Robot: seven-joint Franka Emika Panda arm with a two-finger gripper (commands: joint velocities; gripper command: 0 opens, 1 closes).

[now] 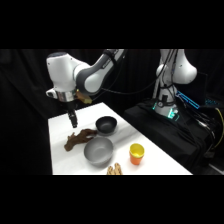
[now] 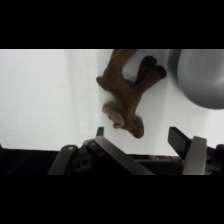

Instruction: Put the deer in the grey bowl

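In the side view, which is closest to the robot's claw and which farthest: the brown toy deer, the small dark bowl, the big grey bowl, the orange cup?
From the gripper:
1. Brown toy deer, lying just below it.
2. Small dark bowl, beside it towards the arm's base.
3. Larger grey bowl, nearer the table's front edge.
4. Orange-yellow cup, farthest, at the front right.

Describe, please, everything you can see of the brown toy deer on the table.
The deer is a small brown toy, soft and plush-looking, with an elongated body and thin legs. It lies on its side on the white table, not standing. It sits just beside the grey bowl, outside it; whether they touch cannot be told. In the wrist view its legs point toward the bowl. The gripper hangs above it, apart, and nothing holds the deer.
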